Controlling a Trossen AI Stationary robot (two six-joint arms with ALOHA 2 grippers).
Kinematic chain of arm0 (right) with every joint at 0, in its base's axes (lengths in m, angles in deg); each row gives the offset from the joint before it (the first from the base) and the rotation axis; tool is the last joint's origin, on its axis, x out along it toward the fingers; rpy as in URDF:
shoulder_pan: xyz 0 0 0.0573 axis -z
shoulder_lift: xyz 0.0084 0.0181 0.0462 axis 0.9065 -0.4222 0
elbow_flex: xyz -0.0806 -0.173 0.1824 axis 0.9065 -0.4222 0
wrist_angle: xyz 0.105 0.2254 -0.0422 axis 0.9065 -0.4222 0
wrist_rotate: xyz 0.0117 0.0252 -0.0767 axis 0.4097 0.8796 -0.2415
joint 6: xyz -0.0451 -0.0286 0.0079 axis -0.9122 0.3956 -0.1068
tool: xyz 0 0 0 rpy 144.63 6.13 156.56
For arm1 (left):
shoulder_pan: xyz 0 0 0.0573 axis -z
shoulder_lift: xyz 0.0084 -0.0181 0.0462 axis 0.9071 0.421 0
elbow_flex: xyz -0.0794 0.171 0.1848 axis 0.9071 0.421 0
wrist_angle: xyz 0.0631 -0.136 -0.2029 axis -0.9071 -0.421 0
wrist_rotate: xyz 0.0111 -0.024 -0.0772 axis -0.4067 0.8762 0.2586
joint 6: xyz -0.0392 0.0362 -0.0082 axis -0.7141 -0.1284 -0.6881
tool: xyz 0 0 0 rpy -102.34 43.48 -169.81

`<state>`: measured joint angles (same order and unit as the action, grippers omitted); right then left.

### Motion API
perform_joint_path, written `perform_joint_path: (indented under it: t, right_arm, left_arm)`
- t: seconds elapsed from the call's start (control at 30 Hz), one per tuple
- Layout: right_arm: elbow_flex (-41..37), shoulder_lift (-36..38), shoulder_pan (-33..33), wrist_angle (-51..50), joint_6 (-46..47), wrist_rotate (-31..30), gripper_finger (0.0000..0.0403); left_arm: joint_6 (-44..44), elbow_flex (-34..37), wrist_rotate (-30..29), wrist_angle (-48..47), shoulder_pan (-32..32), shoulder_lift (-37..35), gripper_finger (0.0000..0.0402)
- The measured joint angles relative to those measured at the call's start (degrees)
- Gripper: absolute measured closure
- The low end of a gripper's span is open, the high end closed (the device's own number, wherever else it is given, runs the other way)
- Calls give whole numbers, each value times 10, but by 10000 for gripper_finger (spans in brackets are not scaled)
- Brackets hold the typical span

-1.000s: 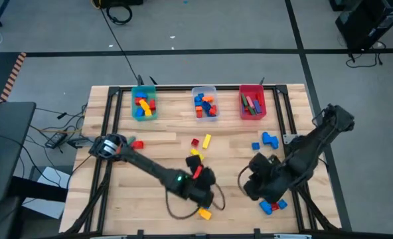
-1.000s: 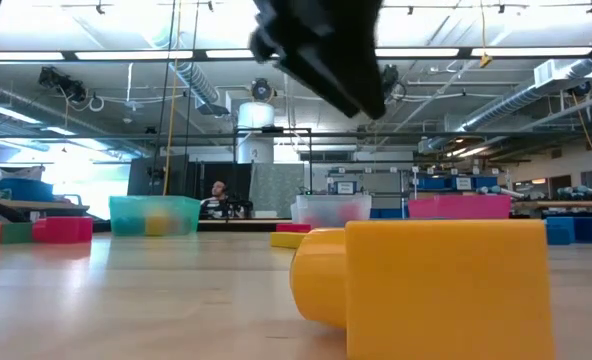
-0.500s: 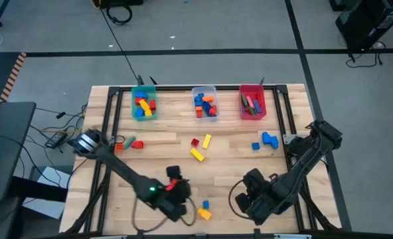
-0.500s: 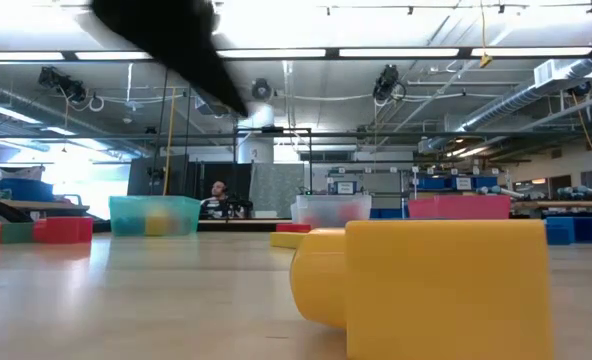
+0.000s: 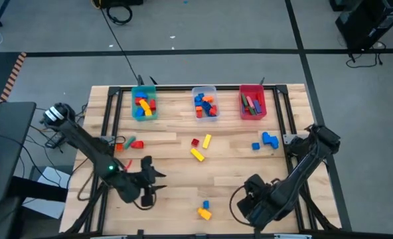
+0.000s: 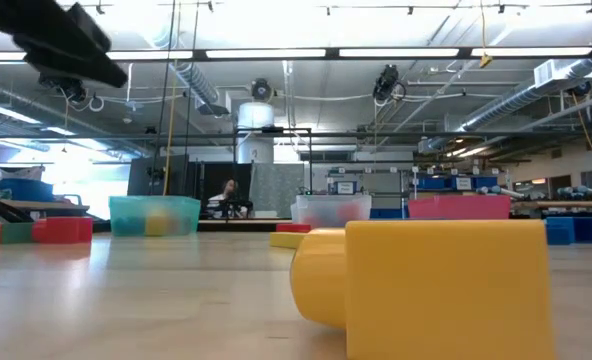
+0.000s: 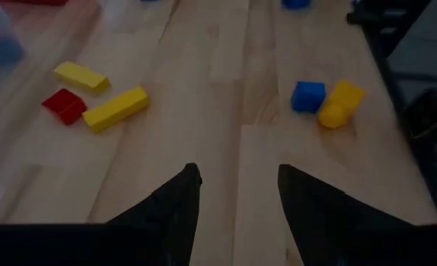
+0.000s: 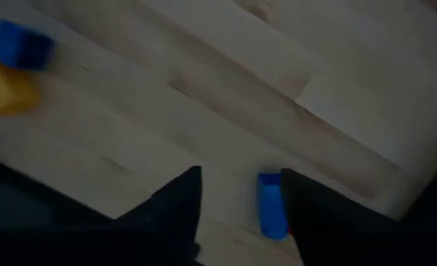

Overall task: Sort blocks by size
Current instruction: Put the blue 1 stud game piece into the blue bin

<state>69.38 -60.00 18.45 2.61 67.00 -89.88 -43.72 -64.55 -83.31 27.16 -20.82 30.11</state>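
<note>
— Where do your arms sit?
— Your right gripper (image 5: 253, 207) hangs low at the near edge, jaws apart, a small blue plastic brick (image 8: 272, 205) on the table below the fingers, ungripped. Your left gripper (image 5: 150, 180) is parted, empty, over bare wooden table (image 5: 230, 174).
— And the blocks?
— A yellow studded block (image 5: 204, 213) lies nearest; the three plastic bins (image 5: 206, 103) stand along the far edge.

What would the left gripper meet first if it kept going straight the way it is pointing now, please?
The left gripper, open and empty, points along bare table. The way looks free: the blue block and yellow block lie off to one side, though depth is uncertain.
</note>
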Motion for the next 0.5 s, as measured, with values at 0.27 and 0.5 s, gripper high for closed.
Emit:
perform_joint_path:
  t: [0.27,0.5]
  right_arm:
    - [-72,-15,-6,28,-1,94,105]
    - [-156,-16,-23,147,-10,108,75]
  left_arm:
    - [-10,18,0,9,4,-24,211]
    - [-10,18,0,17,4,-23,211]
